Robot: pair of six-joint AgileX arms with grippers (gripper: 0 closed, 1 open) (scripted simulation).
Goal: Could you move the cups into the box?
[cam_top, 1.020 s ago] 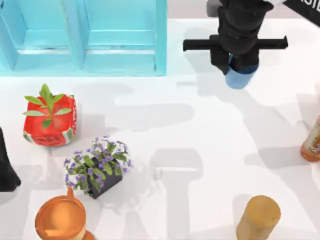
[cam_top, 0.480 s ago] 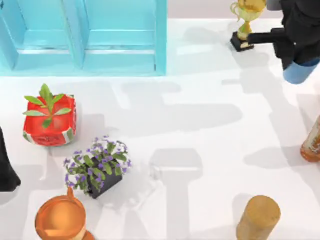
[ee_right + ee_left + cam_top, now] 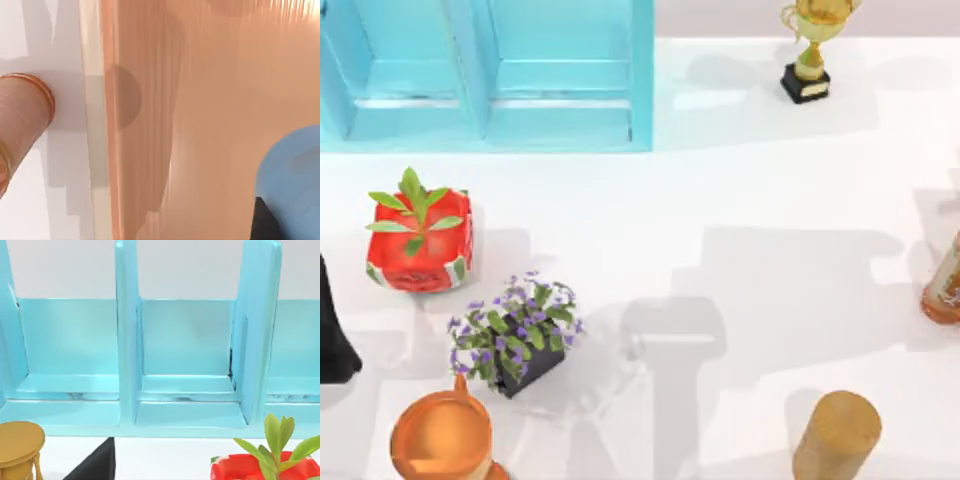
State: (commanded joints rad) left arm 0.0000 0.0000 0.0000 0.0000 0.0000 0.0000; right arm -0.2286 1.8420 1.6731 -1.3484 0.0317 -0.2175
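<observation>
The right wrist view shows the blue cup (image 3: 292, 175) close to the camera, apparently carried; the grip cannot be told. Next, it must go into the box (image 3: 642, 75).

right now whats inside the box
The part of the orange-brown box that the right wrist view shows is bare under the blue cup: no cup in it. The box runs past the picture edges, so its far parts are hidden.

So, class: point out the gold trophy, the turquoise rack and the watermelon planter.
gold trophy (image 3: 809, 50), top view, on its stem.
turquoise rack (image 3: 642, 75), top view, on its right wall.
watermelon planter (image 3: 448, 245), top view, on its red rim.
</observation>
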